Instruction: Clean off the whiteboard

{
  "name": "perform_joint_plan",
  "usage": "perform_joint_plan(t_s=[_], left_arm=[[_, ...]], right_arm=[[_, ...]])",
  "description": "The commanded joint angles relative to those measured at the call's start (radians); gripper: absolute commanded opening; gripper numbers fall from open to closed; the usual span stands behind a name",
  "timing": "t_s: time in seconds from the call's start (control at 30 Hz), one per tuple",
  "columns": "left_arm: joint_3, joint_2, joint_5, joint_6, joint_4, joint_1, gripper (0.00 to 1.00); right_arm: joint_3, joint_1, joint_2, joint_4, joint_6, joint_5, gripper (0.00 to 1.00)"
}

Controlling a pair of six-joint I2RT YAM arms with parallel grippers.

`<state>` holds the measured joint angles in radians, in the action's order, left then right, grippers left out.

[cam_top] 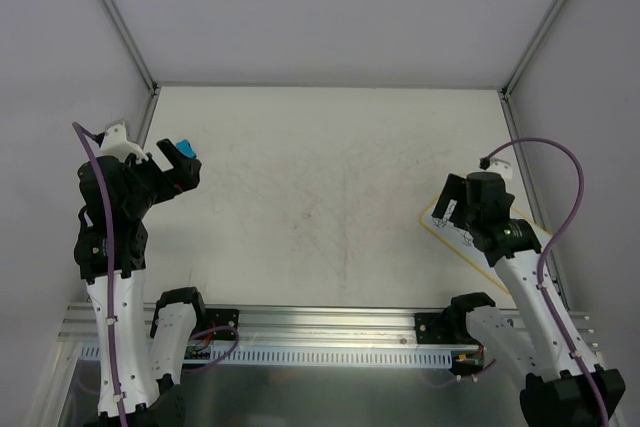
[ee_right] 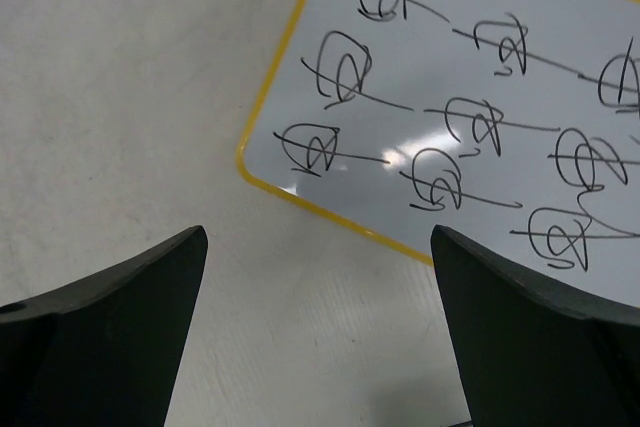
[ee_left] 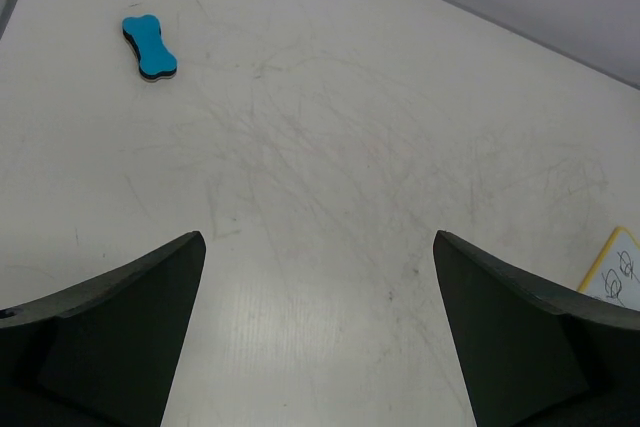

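While I hang over the table [ee_left: 350,147], pincers: left pincer [ee_left: 318,239] and right pincer [ee_right: 318,233] both spread wide, grasping nothing
Whiteboard [ee_right: 480,127]: flat on table's right side, beneath right pincer
Writing: rows of dark scribbles, unreadable
Eraser [ee_left: 149,46]: blue, lying far left

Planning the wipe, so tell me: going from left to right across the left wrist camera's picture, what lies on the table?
First the blue eraser, upper left → scuffed bare table → a scribbled corner of the whiteboard at the right edge.
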<state>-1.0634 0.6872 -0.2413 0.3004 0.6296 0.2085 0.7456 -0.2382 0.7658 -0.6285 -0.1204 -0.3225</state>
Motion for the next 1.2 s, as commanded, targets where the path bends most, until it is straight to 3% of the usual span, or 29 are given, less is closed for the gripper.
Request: perform_joint_plan(t_s=[0.0,0.1,0.23,0.53,0.67,1.0,1.17], left_arm=[[0.013,0.003,-0.038,0.005,-0.016,-0.009,0.99],[0.017,0.012,-0.043,0.003,-0.016,-0.012,0.99],[0.023,0.028,-0.050,-0.001,-0.016,-0.015,0.99],[0.028,0.038,-0.038,-0.020,-0.013,-0.026,0.99],[0.025,0.046,-0.035,-0.021,-0.014,-0.026,0.99],[0.019,0.078,-0.027,-0.021,-0.013,-0.027,0.99],[0.006,0.103,-0.039,-0.014,-0.014,-0.027,0.99]], right_arm=[[-0.051,0.069,0.079,0.059,-0.130,0.077,0.99],[-0.068,0.080,0.173,0.116,-0.163,0.137,0.98],[-0.081,0.080,0.282,0.220,-0.182,0.206,0.85],[-0.034,0.050,0.573,0.348,-0.193,0.226,0.78],[-0.002,-0.012,0.648,0.372,-0.194,0.209,0.75],[0.084,-0.142,0.832,0.389,-0.128,0.281,0.58],[0.184,-0.260,0.928,0.388,-0.085,0.468,0.50]])
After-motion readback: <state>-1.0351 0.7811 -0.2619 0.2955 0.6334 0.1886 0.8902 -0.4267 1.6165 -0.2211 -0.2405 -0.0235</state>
